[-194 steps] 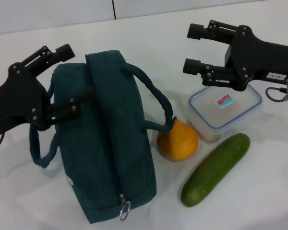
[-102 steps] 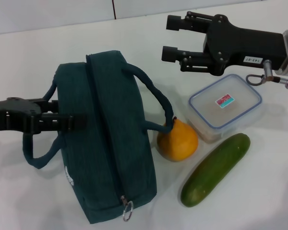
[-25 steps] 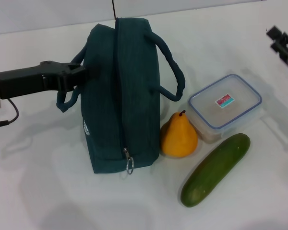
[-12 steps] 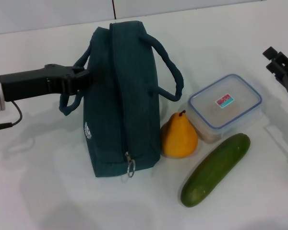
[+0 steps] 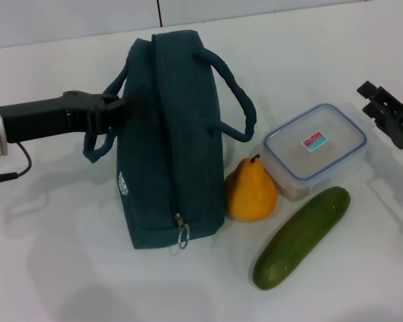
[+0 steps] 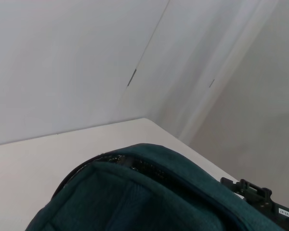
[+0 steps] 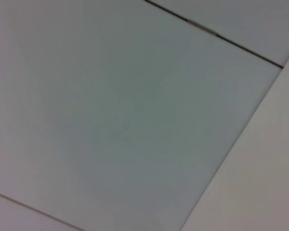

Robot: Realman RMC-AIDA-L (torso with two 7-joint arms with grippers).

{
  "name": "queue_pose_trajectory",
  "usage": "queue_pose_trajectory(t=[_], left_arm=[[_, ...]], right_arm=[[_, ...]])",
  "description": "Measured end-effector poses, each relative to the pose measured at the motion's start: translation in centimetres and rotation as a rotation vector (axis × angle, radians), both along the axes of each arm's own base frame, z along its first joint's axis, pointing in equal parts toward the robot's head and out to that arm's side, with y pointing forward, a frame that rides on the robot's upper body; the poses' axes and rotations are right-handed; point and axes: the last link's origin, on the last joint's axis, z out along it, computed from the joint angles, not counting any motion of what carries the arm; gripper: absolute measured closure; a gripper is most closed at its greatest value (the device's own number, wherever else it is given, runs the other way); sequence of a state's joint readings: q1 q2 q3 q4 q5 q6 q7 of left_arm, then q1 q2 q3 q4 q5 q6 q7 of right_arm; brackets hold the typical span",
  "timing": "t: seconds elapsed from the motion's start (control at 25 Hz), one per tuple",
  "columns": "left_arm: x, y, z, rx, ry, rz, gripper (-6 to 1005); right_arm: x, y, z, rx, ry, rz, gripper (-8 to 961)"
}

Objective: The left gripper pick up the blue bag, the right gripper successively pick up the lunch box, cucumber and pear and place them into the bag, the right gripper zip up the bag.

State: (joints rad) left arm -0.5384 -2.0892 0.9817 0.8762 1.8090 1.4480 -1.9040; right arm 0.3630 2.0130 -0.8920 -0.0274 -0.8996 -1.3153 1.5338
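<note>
Left end effector reaches in from the robot's left, clamped on the near handle of the blue bag, holding that side of the bag up. Bag stands upright on the white tabletop, zip running along its top w/ the silver ring pull hanging at the end nearest the camera; zip looks open. Small round white logo shows on the bag's left face. The other handle arcs out on the right side.

Pear stands upright just beside the bag's right lower corner, stem up, touching or nearly touching the lunch box behind it. Lunch box sits flat, lid on, red and teal sticker on top. Cucumber lies diagonally in front of the lunch box, near the pear but apart from the bag.

Right end effector is at the far right edge, above the tabletop beside the lunch box, holding nothing; fingers spread apart.

Left wrist view: top of the bag against pale walls, w/ the right end effector showing beyond it. Right wrist view: only pale panels w/ dark seams
</note>
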Motion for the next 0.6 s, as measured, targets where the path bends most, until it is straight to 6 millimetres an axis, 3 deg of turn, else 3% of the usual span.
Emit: queue_pose_trajectory(t=[0.6], left_arm=[[-0.3, -0.2, -0.3, -0.007, 0.001, 0.005, 952]], right_arm=[[-1.0, 0.6, -1.4, -0.098, 0.051, 0.011, 337]])
